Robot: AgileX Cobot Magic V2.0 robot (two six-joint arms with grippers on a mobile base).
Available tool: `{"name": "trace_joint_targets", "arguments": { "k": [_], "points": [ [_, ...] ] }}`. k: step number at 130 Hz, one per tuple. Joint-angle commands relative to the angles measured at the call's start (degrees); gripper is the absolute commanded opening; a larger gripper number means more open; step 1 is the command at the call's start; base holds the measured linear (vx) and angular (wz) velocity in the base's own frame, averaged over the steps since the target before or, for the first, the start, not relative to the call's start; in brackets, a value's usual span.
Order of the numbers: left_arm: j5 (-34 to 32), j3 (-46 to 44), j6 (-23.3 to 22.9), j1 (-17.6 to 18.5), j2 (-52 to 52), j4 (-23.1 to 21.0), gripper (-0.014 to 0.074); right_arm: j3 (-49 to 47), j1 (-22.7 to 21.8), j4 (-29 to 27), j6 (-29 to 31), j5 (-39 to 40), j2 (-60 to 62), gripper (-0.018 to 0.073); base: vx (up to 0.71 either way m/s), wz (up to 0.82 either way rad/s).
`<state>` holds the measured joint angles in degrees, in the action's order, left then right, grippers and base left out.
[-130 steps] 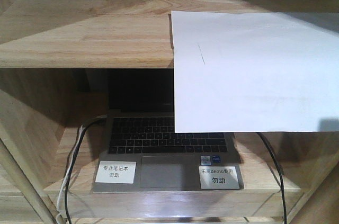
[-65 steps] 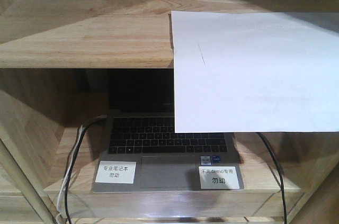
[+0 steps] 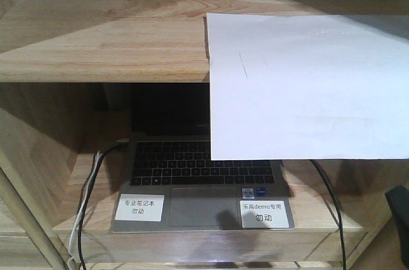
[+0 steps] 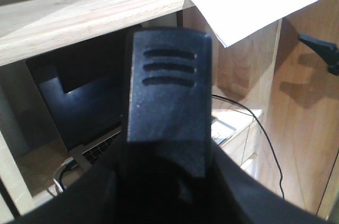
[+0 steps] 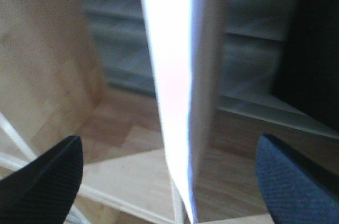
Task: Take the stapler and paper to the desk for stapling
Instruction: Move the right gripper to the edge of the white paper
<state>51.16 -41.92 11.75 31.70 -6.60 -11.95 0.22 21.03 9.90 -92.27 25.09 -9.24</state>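
Observation:
The white paper point(image 3: 307, 85) lies on the upper shelf board point(image 3: 102, 46), its front half hanging over the edge above the laptop. In the right wrist view the paper point(image 5: 172, 75) shows edge-on between the wide-apart fingers of my right gripper point(image 5: 169, 181), touching neither. A black finger of the right gripper point(image 3: 399, 212) shows at the front view's lower right edge. My left gripper point(image 4: 167, 192) is shut on the stapler point(image 4: 168, 75), a black body with three grooves that stands upright and fills the view. The desk is out of view.
An open grey laptop point(image 3: 198, 174) with two white labels sits on the lower shelf under the paper. Black and white cables point(image 3: 89, 180) run down its left side, and another black cable point(image 3: 332, 200) on its right. A brown wooden side panel point(image 4: 302, 128) stands right of the shelf.
A black finger of my right gripper has come into the front view at the lower right edge. The paper and laptop have not moved.

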Motion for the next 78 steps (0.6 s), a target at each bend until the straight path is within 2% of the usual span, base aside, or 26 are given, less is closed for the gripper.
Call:
{"name": "trace_joint_targets", "arguments": {
  "k": [1,19,51,67,78],
  "points": [
    [-6.54,-1.39,-0.06,0.26,-0.93,-1.13,-0.0006,-1.04,0.12,-1.58,5.24,13.5,-6.01,0.0608,0.0,0.0],
    [-6.54,-1.39,-0.06,0.26,-0.93,-1.13,-0.0006,-1.04,0.12,-4.4,9.79,26.44,-15.75,0.0596,0.0,0.0],
    [-6.54,-1.39,-0.06,0.26,-0.93,-1.13,-0.0006,-1.04,0.12,-4.75,9.66,46.51,-33.03,0.0594,0.0,0.0],
    [-6.54,-1.39,-0.06,0.26,-0.93,-1.13,-0.0006,-1.37,0.12,-5.9,9.57,52.01,-38.12,0.0594,0.0,0.0],
    [-6.54,-1.39,-0.06,0.26,-0.93,-1.13,-0.0006,-2.41,0.12,-6.44,9.98,51.95,-39.65,0.0594,0.0,0.0]
  ]
}}
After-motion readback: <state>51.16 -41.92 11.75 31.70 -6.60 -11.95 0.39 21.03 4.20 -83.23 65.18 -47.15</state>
